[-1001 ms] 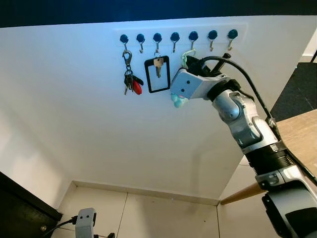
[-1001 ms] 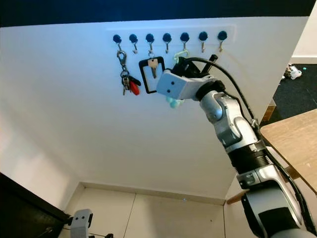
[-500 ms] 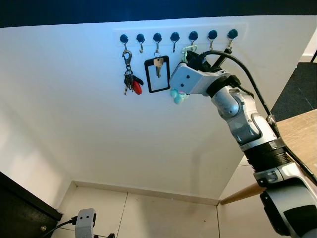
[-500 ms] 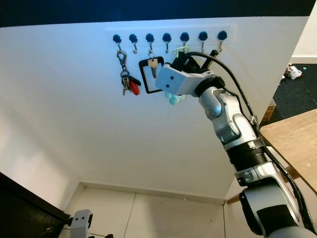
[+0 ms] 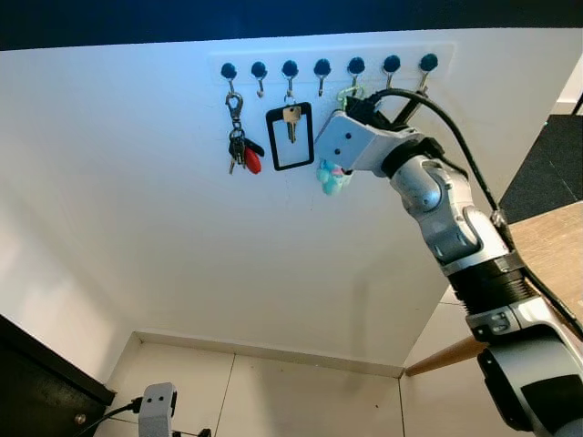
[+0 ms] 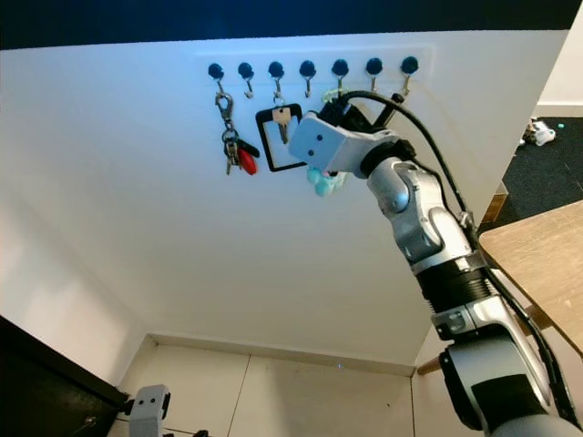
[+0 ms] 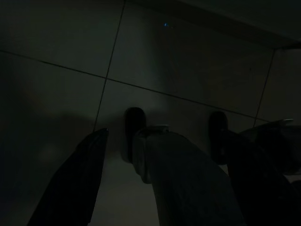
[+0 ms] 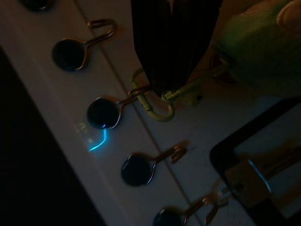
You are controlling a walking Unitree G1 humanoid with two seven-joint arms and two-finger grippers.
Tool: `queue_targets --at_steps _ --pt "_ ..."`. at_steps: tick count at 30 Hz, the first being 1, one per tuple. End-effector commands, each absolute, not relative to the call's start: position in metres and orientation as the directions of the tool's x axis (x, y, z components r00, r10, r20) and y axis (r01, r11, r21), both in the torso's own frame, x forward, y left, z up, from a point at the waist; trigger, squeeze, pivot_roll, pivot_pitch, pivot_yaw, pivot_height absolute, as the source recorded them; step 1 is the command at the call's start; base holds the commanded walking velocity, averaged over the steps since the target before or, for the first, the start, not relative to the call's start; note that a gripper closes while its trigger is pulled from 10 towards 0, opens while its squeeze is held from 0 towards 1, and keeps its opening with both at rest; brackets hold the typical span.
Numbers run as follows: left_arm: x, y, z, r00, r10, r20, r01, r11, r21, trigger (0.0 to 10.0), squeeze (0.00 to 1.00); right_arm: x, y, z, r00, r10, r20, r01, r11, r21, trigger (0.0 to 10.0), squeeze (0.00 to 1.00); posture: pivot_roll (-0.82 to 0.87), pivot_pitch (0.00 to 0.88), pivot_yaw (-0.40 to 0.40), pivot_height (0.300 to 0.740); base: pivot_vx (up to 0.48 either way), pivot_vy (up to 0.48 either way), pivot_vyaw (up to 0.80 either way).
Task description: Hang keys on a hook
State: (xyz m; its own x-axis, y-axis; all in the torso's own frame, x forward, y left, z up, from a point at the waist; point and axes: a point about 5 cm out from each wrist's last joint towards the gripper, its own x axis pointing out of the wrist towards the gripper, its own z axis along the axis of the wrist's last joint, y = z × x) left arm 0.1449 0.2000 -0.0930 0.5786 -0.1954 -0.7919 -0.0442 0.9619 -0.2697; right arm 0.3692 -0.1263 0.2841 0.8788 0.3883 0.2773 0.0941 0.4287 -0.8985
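At the hook rail (image 5: pixel 332 56) high on the white wall (image 5: pixel 164 228) — right gripper (image 8: pixel 164 89), fingers clenched on the pale green carabiner (image 8: pixel 157 106) of the keys. Carabiner loop sits against the curl of the fifth hook (image 8: pixel 127 96) from the robot's left; whether it has passed over the tip cannot be told. A teal charm (image 5: pixel 332 178) dangles below the wrist housing.

Other rail contents: key bunch with a red fob (image 5: pixel 240 150) on the first hook; black card frame with a single key (image 5: pixel 290 135) on the third.

Left gripper (image 7: pixel 155 174): idle, hanging low over the dark tiled floor (image 7: pixel 56 94), fingers apart.

Step in hand, as judged: seating the loop on the hook. Next move calls for a slight drop so the hook takes the weight, then release and a straight withdrawal clear of the neighbouring frame.

Change from the earlier frames — the right gripper has shifted slightly sideways at the rail; carabiner already level with the hook, and still level with it.
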Motion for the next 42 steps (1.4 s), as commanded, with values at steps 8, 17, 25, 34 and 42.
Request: queue_targets --at_steps 8,17,25,34,42 --pt "0.140 0.198 -0.095 0.565 -0.199 -0.801 -0.044 0.962 -0.269 10.0 0.00 0.369 -0.122 0.282 0.880 0.404 0.251 0.049 0.447 -0.893 10.0 0.00 -0.13 0.048 0.086 0.740 0.000 0.000 0.00" --pt "0.141 0.198 -0.095 0.566 -0.199 -0.800 -0.041 0.962 -0.269 10.0 0.00 0.368 -0.122 0.279 0.883 0.406 0.235 0.029 0.453 -0.891 10.0 0.00 -0.14 0.044 0.086 0.740 0.000 0.000 0.00" --pt "0.139 0.199 -0.095 0.562 -0.197 -0.803 -0.043 0.963 -0.266 10.0 0.00 0.367 -0.124 0.276 0.889 0.398 0.226 0.017 0.466 -0.885 10.0 1.00 -0.14 0.048 0.090 0.740 0.000 0.000 0.00" --pt "0.139 0.200 -0.095 0.563 -0.198 -0.802 -0.043 0.963 -0.268 10.0 0.00 0.365 -0.126 0.261 0.904 0.390 0.176 -0.037 0.482 -0.875 10.0 1.00 -0.13 0.053 0.091 0.740 0.000 0.000 0.00" --pt "0.139 0.201 -0.095 0.563 -0.198 -0.803 -0.040 0.963 -0.266 10.0 0.00 0.360 -0.123 0.246 0.904 0.404 0.140 -0.105 0.528 -0.842 10.0 1.00 -0.14 0.054 0.096 0.740 0.000 0.000 0.00"
